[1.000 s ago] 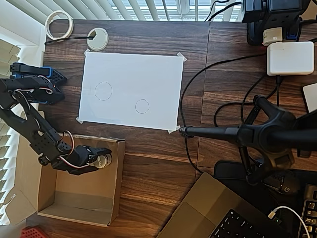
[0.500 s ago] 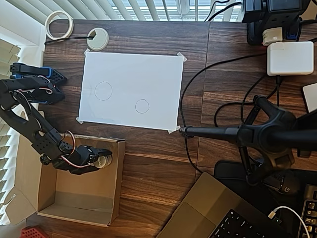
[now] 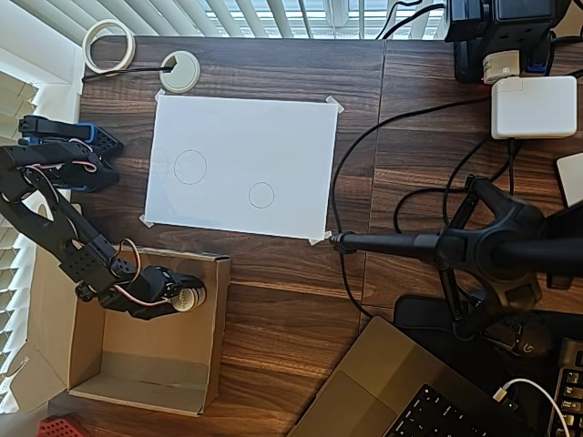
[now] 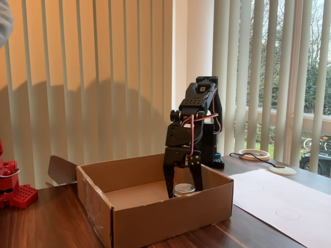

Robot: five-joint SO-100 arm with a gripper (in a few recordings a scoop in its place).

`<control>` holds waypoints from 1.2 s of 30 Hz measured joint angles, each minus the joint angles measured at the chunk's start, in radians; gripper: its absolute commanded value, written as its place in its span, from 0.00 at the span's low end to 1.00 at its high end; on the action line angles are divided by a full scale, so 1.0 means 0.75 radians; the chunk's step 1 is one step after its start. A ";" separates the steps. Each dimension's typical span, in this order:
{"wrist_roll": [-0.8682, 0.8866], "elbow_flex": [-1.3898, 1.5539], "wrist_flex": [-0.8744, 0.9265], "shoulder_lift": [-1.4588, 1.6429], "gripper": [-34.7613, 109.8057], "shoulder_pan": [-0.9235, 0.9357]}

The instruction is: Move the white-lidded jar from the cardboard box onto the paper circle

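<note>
Your gripper [image 4: 183,192] fingers straddle the white-lidded jar [image 4: 183,188] and look closed on it, upright inside the cardboard box [image 3: 219,337] at lower left; the paper circle [image 3: 261,194] lies up-right.

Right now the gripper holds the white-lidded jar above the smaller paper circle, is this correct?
Not quite. The gripper holds the white-lidded jar inside the cardboard box, not above the paper circle. The fixed view shows this, and the overhead view agrees.
</note>
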 measured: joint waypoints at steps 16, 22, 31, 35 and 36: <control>0.072 0.110 0.000 0.360 0.31 -0.057; 0.084 0.215 0.000 0.618 0.31 -0.096; 0.131 0.362 0.002 0.976 0.32 -0.368; 0.160 0.364 0.002 1.002 0.32 -0.507; 0.164 0.364 0.002 1.002 0.32 -0.538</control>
